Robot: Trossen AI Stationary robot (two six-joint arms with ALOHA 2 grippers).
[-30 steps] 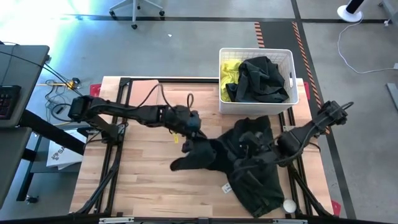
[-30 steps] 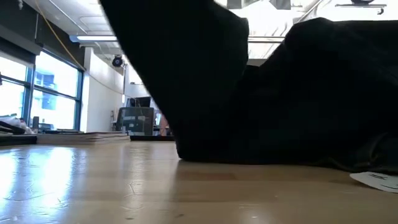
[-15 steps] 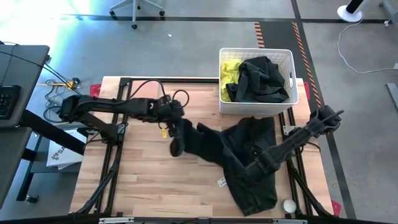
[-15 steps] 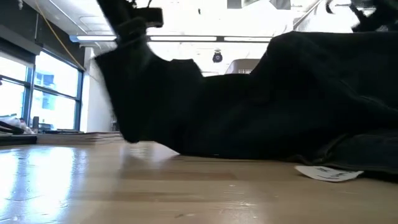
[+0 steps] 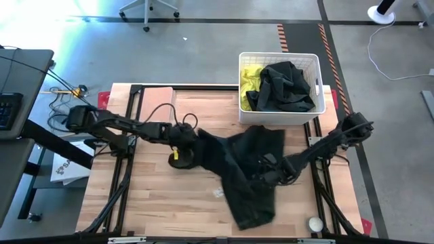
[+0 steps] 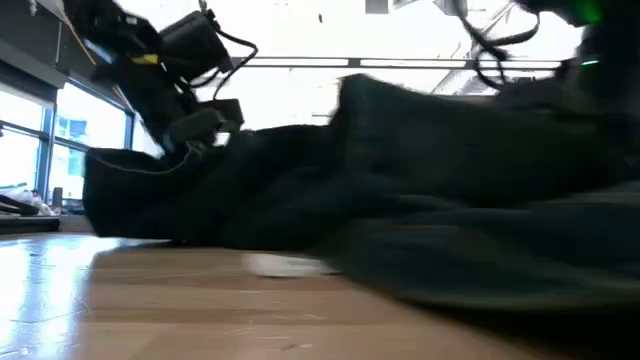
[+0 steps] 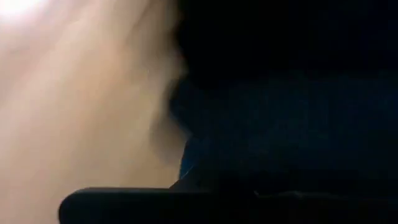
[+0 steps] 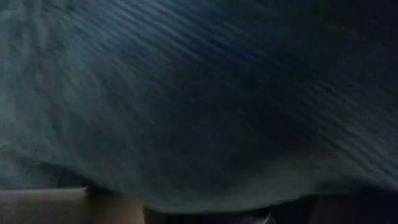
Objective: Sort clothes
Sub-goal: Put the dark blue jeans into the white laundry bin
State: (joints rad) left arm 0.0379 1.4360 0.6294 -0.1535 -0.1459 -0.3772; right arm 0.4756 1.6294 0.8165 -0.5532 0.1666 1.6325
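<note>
Sprawling across the middle of the wooden table (image 5: 156, 196), a black garment (image 5: 241, 166) lies crumpled, its widest part toward the right and one narrow end reaching left to the left gripper (image 5: 182, 152). That gripper is clenched on the garment's left end, low over the boards. The right gripper (image 5: 271, 173) sits on the garment's right part, buried in folds; whether its fingers pinch cloth or stand apart cannot be told. A small white tag (image 5: 218, 193) shows at the garment's near left edge. Bare wood lies open to the left and near side of the cloth, and in a strip at the far left. At the table's far right corner stands a white basket (image 5: 279, 116) holding a neon yellow garment (image 5: 252, 78) and a dark heap of clothes (image 5: 285, 85); the black garment's far edge comes just beside the basket's near wall. A small white ball (image 5: 315, 223) rests near the table's near right corner, apart from the cloth.
</note>
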